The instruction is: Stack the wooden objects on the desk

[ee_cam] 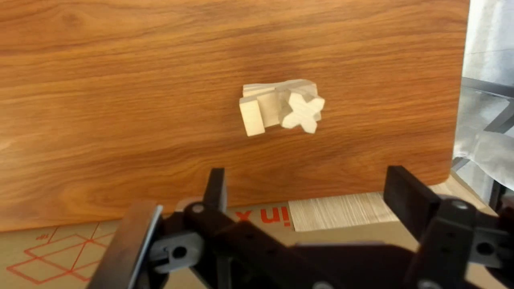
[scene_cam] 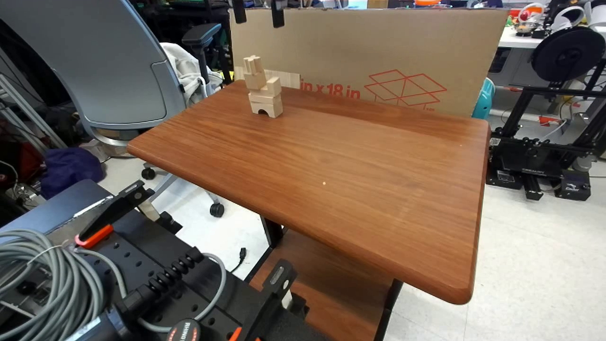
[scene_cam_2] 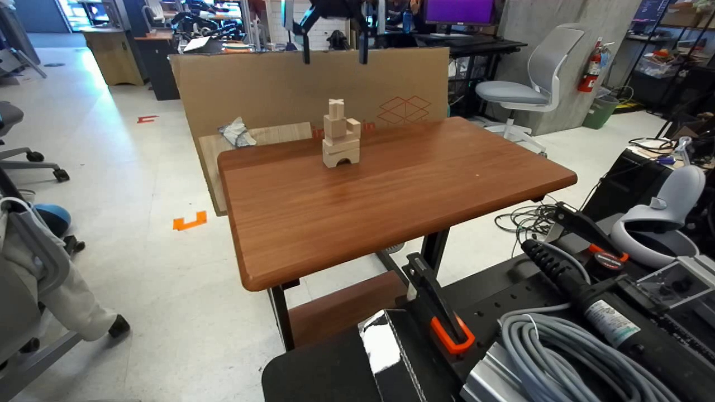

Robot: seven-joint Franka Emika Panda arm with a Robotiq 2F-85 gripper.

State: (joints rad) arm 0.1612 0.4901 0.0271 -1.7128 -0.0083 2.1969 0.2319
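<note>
Over the worktop (scene_cam: pixel 355 156): the fingers (ee_cam: pixel 409 196) hang high, spread well apart, with nothing held between them.

Wooden objects (scene_cam_2: pixel 337 133): piled as one tower on the worktop, toward the edge by the cardboard (scene_cam_2: pixel 251 84) and nearer the end with the grey chair (scene_cam: pixel 113 71).

Tower, bottom to top: an arch (scene_cam_2: pixel 341 154), flat wood (scene_cam: pixel 263 99) set a little askew on it, then a cube-like block (scene_cam: pixel 255 81) beside a smaller block (scene_cam: pixel 273 86), and an X-shaped piece (ee_cam: pixel 304 112) on the cube-like one.

Fingers to X-shaped piece: it lies below them and well apart in both exterior views; in the wrist view it sits level with the middle of the gap sideways, but beyond the ends of the fingers, away from the cardboard. Whether it is straight underneath, I cannot tell.

Long axis: the X-shaped piece stands upright; the tower's base runs roughly along the cardboard edge, and the line across the fingers runs much the same way.

Edges: the cardboard side is closest to the tower, with the upright cardboard just past it; the chair end comes next.

Open room: the longer stretch of worktop runs from the tower away from the chair.

Coming move: every wooden piece I can make out is in the tower, so the stacking looks done and lifting away seems safest; a low sideways sweep could topple the X-shaped piece.
</note>
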